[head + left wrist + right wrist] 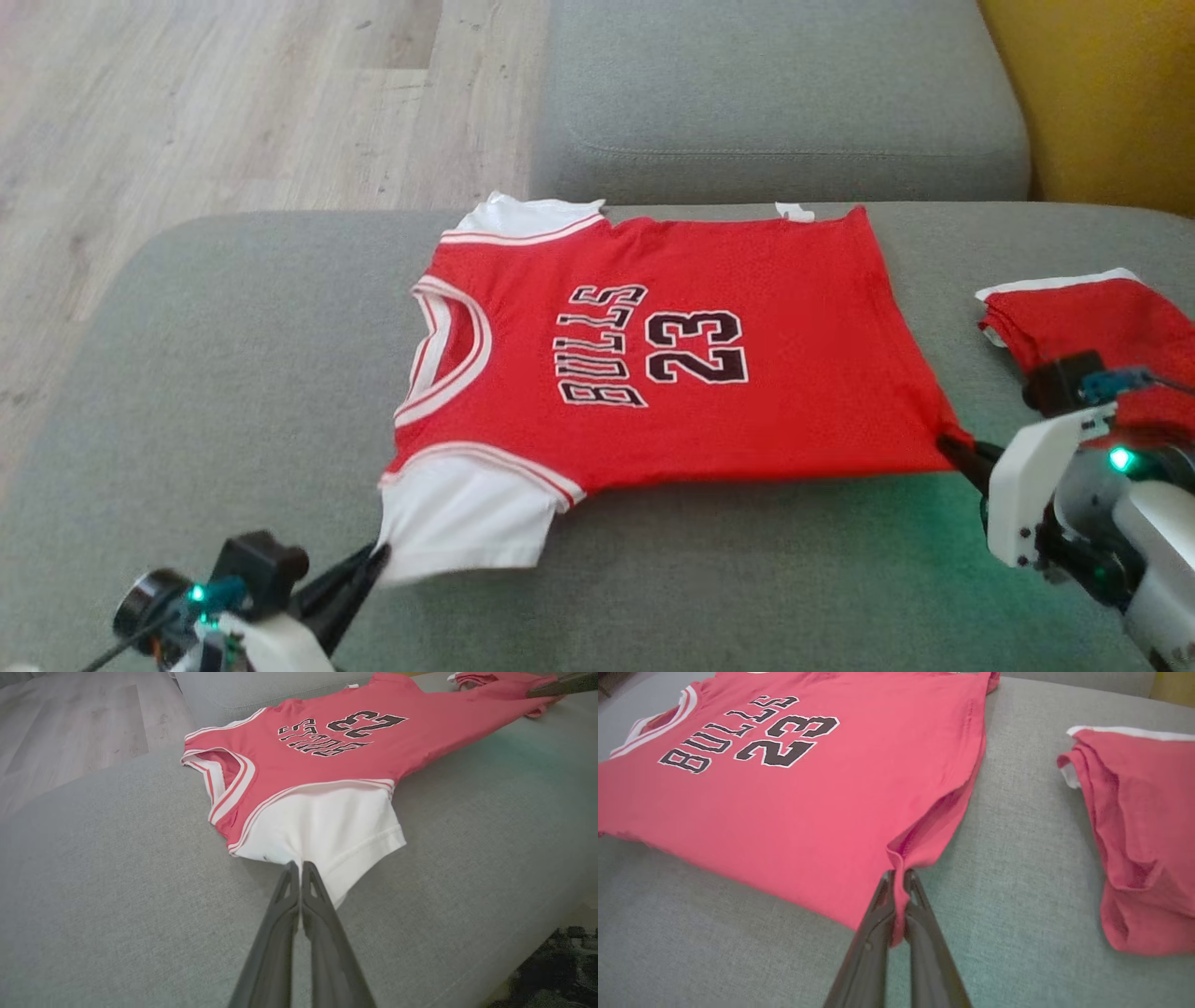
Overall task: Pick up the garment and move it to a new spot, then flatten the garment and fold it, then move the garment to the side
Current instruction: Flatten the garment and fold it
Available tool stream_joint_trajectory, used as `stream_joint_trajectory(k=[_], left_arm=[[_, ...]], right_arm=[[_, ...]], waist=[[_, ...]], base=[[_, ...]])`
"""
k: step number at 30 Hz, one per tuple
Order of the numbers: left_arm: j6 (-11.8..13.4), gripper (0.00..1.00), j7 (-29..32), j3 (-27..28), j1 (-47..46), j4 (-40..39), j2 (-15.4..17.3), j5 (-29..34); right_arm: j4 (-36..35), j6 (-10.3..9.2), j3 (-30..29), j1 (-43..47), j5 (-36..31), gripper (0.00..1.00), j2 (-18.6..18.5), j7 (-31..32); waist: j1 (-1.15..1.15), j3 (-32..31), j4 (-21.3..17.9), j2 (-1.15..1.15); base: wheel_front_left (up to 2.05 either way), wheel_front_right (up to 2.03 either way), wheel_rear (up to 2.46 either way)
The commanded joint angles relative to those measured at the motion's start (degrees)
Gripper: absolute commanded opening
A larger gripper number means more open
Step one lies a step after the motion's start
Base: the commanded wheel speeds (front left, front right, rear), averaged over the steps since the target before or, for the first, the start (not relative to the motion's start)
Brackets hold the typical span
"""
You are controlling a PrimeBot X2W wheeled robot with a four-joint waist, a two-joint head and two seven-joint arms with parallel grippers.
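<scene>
Wooden floor (187,112) lies at the far left, beyond the grey cushion (233,373). At the cushion's near left, the left gripper (373,557) has its fingers (320,919) pinched together on the edge of the white sleeve (457,523). The garment (672,373) (a red jersey printed BULLS 23) lies spread flat mid-cushion, collar leftward. At its near right hem corner the right gripper (954,448) is clamped on the cloth. Another red piece (1092,317) lies folded further right, apart from it.

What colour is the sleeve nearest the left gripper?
The sleeve is white, with red stripes at its seam; best seen in the left wrist view.
</scene>
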Motion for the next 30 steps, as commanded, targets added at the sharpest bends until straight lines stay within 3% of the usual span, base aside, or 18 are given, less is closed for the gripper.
stream_joint_trajectory(k=[1,7,13,22,30], left_arm=[[0.96,0.0,0.38,3.28,-2.26,-2.89,3.07,-0.38],[3.35,0.0,1.22,4.07,-2.53,-6.66,4.45,0.73],[3.06,0.0,2.3,4.65,-7.09,-3.93,3.36,1.59],[-1.08,0.0,4.74,4.32,-17.23,3.27,2.67,4.34],[-5.13,0.0,5.2,3.07,-28.48,13.46,-1.59,6.85]], right_arm=[[-2.35,-0.04,-0.99,-0.13,0.5,0.0,-2.18,0.15],[-6.67,-0.04,-5.05,2.04,0.09,0.0,-1.51,1.01],[-7.73,-0.04,-10.02,0.62,-3.19,0.0,1.37,2.86],[-6.92,-0.04,-15.17,-4.74,-9.53,0.0,5.84,6.39],[-2.05,-0.04,-18.46,-10.96,-15.19,0.0,9.75,7.89]], waist=[[0.01,-0.08,-0.5,0.0],[0.01,0.98,-1.71,0.0],[0.01,3.46,-2.27,0.0],[0.01,9.44,-2.38,0.0],[0.01,14.21,-2.22,0.0]], base=[[0.0,0.0,0.0],[0.0,0.0,0.0],[0.0,0.0,0.0],[0.0,0.0,0.0],[0.0,0.0,0.0]])
